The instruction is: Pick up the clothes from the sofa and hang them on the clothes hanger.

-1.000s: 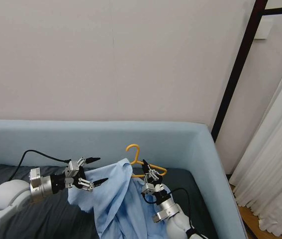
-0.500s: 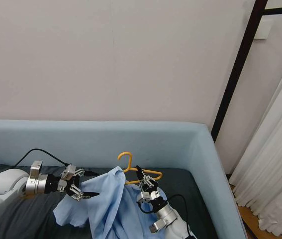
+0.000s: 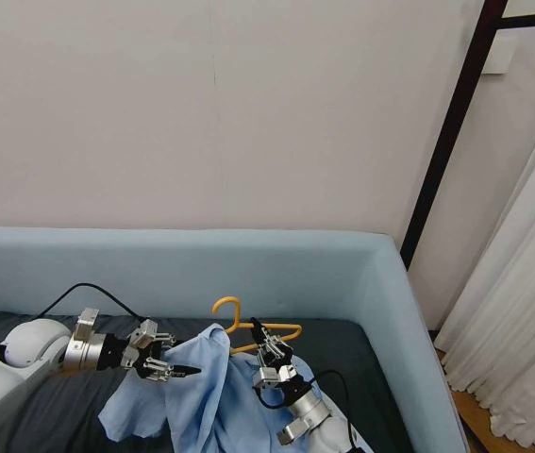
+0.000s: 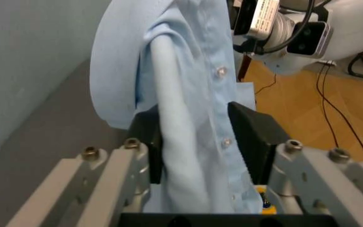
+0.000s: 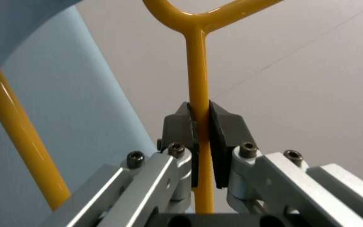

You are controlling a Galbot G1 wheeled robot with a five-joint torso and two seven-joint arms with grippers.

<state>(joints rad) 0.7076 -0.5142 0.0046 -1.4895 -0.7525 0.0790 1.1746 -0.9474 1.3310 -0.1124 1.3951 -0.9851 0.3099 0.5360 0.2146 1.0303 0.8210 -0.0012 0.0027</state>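
Note:
A light blue button shirt [image 3: 201, 401] hangs crumpled over a yellow hanger [image 3: 272, 330] low above the sofa's dark seat. My right gripper [image 3: 263, 349] is under the hanger, shut on its right shoulder just beside the hook. My left gripper [image 3: 175, 361] reaches in from the left at the shirt's upper edge. In the left wrist view the shirt's button placket [image 4: 191, 109] runs between the dark pads [image 4: 251, 137], which stand apart on either side of the fold. The hanger's left shoulder is hidden under the cloth.
The sofa has a pale blue backrest [image 3: 173, 264] and arm [image 3: 418, 359] around a dark grey seat [image 3: 3, 326]. A black rack pole [image 3: 446, 142] rises at the right against the wall. White curtains [image 3: 522, 321] hang beyond it over a wood floor [image 3: 462, 411].
Both grippers, the hanger and the shirt have sunk and shifted left. The left gripper has come in around the shirt's front edge, and its fingers have narrowed.

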